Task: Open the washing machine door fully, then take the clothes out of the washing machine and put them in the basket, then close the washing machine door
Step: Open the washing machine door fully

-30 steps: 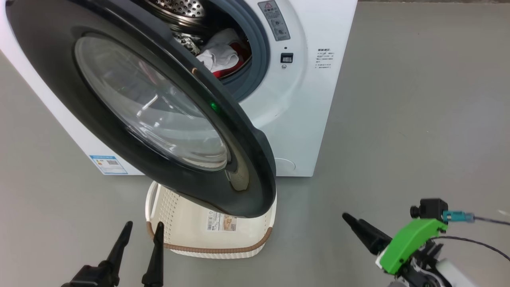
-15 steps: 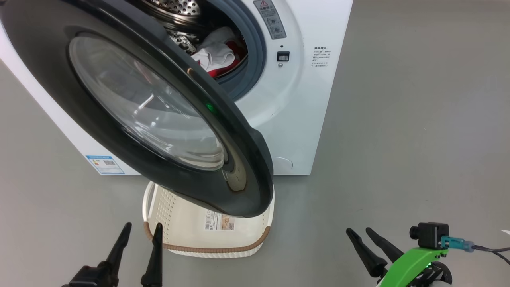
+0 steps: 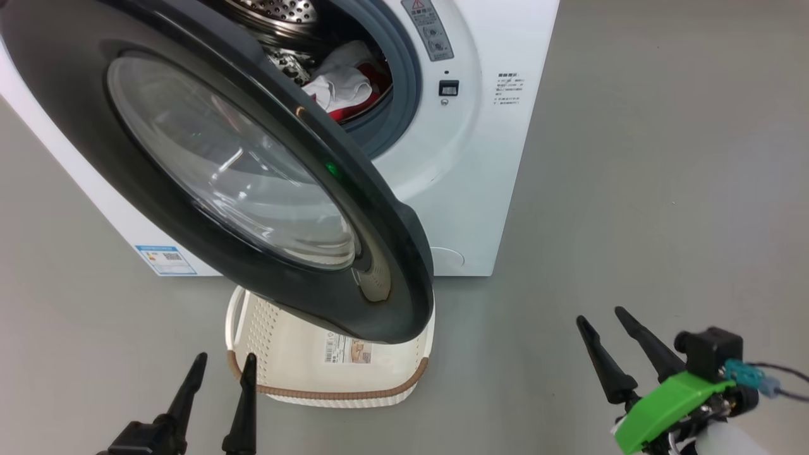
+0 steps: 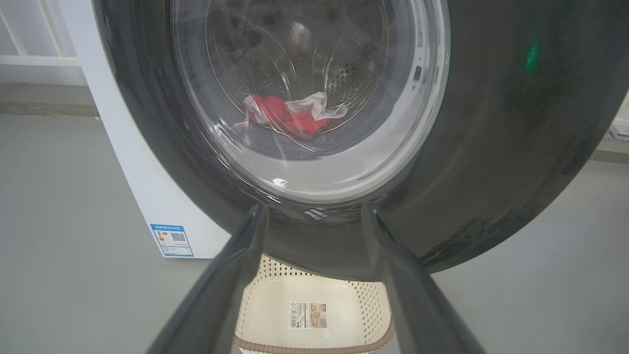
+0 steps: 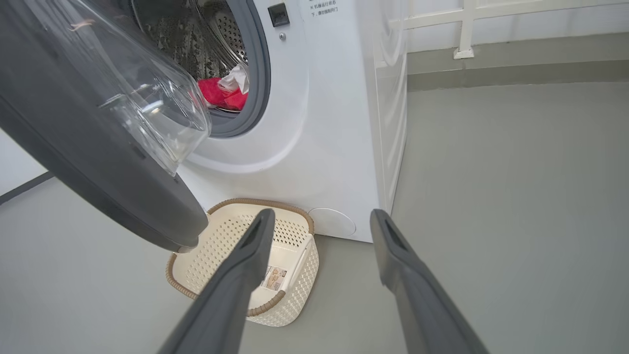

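The washing machine door point(image 3: 208, 151), black-rimmed with a bulging glass window, stands swung partly out from the white washing machine point(image 3: 486, 158) and hangs over the basket point(image 3: 404, 385). Red and white clothes point(image 3: 344, 88) lie in the steel drum, and the left wrist view catches them through the door glass point(image 4: 290, 115). The cream basket point(image 5: 231, 231) sits on the floor against the machine, holding just its paper label. My left gripper point(image 3: 221, 366) is open at the basket's near left corner. My right gripper point(image 3: 603, 316) is open over bare floor, right of the door.
Grey floor point(image 3: 663, 189) spreads wide to the right of the machine. In the right wrist view a white railing point(image 5: 462, 29) and a wall base run behind the machine. A blue energy label point(image 3: 165, 259) marks the machine's lower left.
My right gripper turned from pointing left to pointing up and forward, and shifted right. The head camera shifted slightly. The left gripper, door and basket stayed put.
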Tool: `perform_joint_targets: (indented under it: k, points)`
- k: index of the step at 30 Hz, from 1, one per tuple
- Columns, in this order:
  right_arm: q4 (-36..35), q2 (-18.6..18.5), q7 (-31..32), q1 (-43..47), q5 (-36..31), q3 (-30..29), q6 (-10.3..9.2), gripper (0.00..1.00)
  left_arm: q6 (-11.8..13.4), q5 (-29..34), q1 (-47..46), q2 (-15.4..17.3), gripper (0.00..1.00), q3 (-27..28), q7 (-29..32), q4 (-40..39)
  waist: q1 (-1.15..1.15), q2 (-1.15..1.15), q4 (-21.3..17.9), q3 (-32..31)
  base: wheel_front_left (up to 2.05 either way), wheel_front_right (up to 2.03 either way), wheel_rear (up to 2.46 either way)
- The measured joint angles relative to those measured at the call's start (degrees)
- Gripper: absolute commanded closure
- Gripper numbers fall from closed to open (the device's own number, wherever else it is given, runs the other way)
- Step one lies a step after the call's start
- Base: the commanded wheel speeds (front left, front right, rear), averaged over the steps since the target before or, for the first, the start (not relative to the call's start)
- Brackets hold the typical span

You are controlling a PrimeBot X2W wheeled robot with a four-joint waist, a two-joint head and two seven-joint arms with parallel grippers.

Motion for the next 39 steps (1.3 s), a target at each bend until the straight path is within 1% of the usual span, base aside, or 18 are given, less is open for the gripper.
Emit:
perform_joint_targets:
  k: [5,9,12,13,18,21,24,39]
  points:
    - [-4.0,3.7,0.0,3.8,-9.9,-8.4,0.0,0.0,0.0,0.0,0.0,0.0,0.0,0.0,0.0,0.0,0.0,0.0,0.2,0.1,0.0,0.0,0.0]
    - [-7.5,6.8,0.0,6.0,-15.0,-14.0,0.01,0.0,0.0,0.0,-0.1,0.0,0.0,0.0,0.0,0.0,0.0,0.0,0.4,0.1,0.0,0.0,0.0]
    - [-10.3,8.6,0.0,7.7,-18.2,-16.9,0.01,0.0,0.0,0.0,-0.1,0.0,0.0,0.0,0.0,0.0,0.0,0.0,0.5,0.1,0.0,0.0,0.0]
    - [-10.3,8.6,0.0,7.7,-18.2,-16.9,0.01,0.0,0.0,0.0,-0.1,0.0,0.0,0.0,0.0,0.0,0.0,0.0,0.5,0.1,0.0,0.0,0.0]
    - [-15.3,10.8,-0.1,9.7,-20.6,-20.7,0.01,0.0,0.0,0.0,-0.1,0.0,0.0,0.0,0.0,-0.1,0.0,0.0,0.7,0.2,0.0,0.0,0.0]
    - [-16.5,11.4,-0.4,10.4,-21.2,-21.5,0.01,0.0,0.0,0.0,-0.1,0.0,0.0,0.0,0.0,-0.2,0.0,0.0,0.8,0.1,0.0,0.0,0.0]
    - [-16.5,12.2,-0.4,11.7,-21.6,-22.3,0.01,0.0,0.0,0.0,-0.1,0.0,0.0,0.0,0.0,-0.2,0.0,0.0,0.9,-0.1,0.0,0.0,0.0]
    - [-16.0,12.7,-0.4,12.1,-21.7,-23.3,0.01,0.0,0.0,-0.4,-0.1,0.0,0.0,-0.2,0.0,-0.2,0.0,0.0,0.9,-0.9,0.0,0.0,0.0]
